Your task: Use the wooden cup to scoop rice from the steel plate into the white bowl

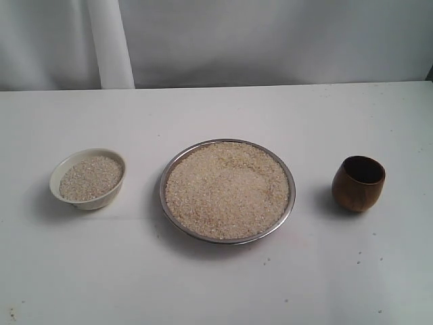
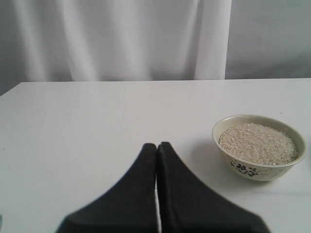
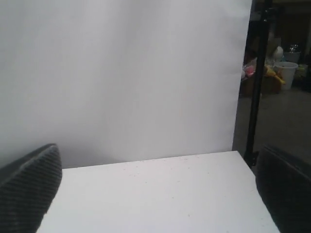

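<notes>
The steel plate (image 1: pixel 289 177) lies in the middle of the table, heaped with rice (image 1: pixel 226 189). To its left stands the white bowl (image 1: pixel 84 201), also seen in the left wrist view as the white bowl (image 2: pixel 252 167), filled with rice (image 2: pixel 257 143). Right of the plate the wooden cup (image 1: pixel 358 183) stands upright and empty. Neither gripper shows in the exterior view. My left gripper (image 2: pixel 157 145) is shut with nothing in it, a short way from the bowl. My right gripper (image 3: pixel 155 194) stands wide open over bare table, with one finger (image 3: pixel 29 189) at each side of the view.
A white table (image 1: pixel 216 284) carries a few stray grains near its front right. A white curtain backdrop (image 1: pixel 270 40) hangs behind. In the right wrist view the table's edge (image 3: pixel 243 160) meets a dark stand pole (image 3: pixel 256 73).
</notes>
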Motion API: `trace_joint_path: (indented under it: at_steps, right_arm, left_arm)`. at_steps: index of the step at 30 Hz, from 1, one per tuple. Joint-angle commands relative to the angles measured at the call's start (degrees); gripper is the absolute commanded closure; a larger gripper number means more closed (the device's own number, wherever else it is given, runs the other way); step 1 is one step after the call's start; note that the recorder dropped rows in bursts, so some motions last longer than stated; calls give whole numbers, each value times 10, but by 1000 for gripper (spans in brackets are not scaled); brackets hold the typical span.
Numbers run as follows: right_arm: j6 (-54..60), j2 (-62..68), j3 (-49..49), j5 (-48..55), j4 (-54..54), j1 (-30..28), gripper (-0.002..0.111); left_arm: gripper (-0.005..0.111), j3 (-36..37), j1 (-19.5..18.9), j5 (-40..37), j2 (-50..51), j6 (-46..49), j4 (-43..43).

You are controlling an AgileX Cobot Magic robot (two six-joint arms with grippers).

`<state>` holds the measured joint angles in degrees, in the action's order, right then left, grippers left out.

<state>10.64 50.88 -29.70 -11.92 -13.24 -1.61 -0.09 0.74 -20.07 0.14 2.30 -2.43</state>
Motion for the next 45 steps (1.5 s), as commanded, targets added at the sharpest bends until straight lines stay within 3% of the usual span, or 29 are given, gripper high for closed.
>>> trace_joint_path:
  at_steps: [1, 9, 16, 37, 45]
  right_arm:
    - [-6, 1, 34, -28, 9, 37, 3]
    - [-17, 23, 145, -163, 5, 102, 3]
    - [-83, 118, 236, -331, 38, 104, 3]
    - [-106, 456, 242, -579, 129, 104, 3]
    - [-126, 537, 242, -580, 129, 104, 3]
  left_arm:
    - [107, 1, 1, 3, -1, -2, 0]
    - [107, 1, 1, 3, -1, -2, 0]
    - [107, 1, 1, 3, -1, -2, 0]
    - [107, 1, 1, 3, -1, -2, 0]
    - [107, 1, 1, 3, -1, -2, 0]
